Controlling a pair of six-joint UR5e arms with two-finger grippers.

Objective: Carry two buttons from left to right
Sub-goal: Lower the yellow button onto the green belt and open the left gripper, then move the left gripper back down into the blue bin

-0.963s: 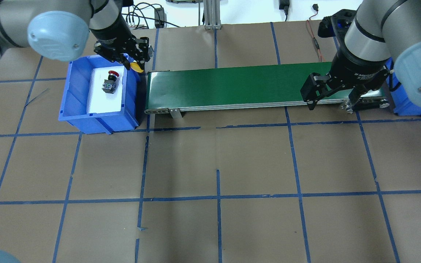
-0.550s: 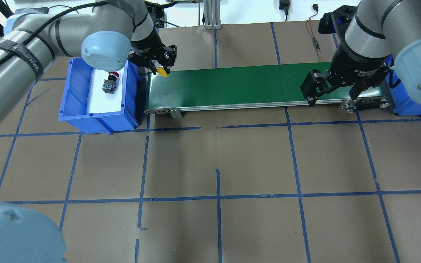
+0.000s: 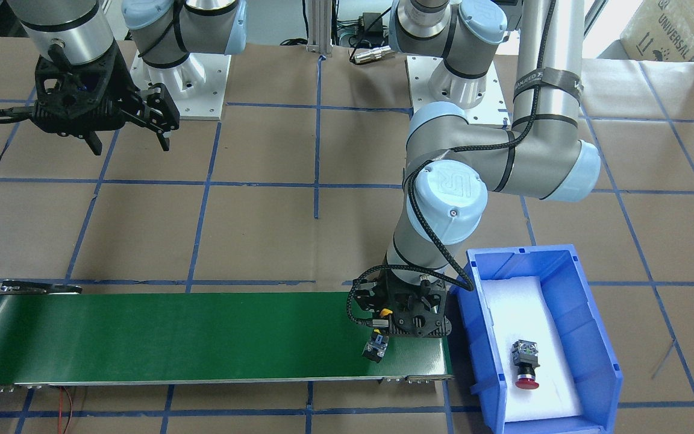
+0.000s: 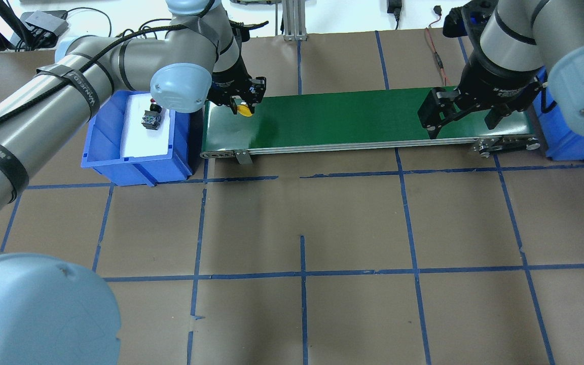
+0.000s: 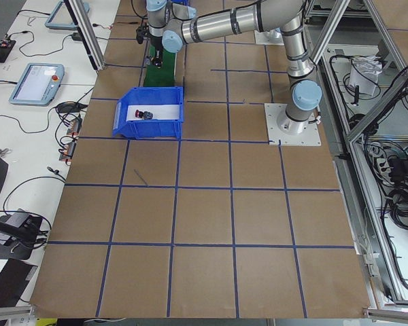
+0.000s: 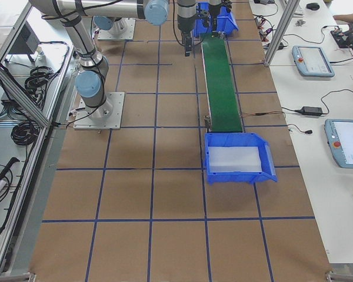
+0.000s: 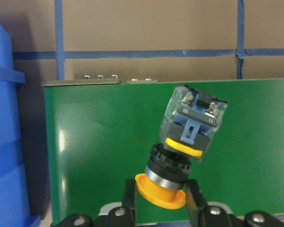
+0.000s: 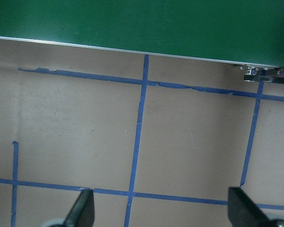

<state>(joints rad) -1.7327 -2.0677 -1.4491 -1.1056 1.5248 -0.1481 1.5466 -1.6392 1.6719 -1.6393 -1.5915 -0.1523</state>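
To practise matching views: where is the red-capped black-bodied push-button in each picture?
Front-facing: red-capped black-bodied push-button, lower right.
Overhead: push-button, upper left.
Exterior left: push-button, upper left.
Exterior right: not visible.
Left wrist: absent.
Right wrist: absent.
Landmark: green conveyor belt, beside its blue plastic bin.

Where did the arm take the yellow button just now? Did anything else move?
The left gripper carried the yellow button sideways, from above the blue bin's edge to over the bin end of the green belt, jaws still shut on it. The red button stayed lying in the bin. The right gripper stayed open by the belt's other end.
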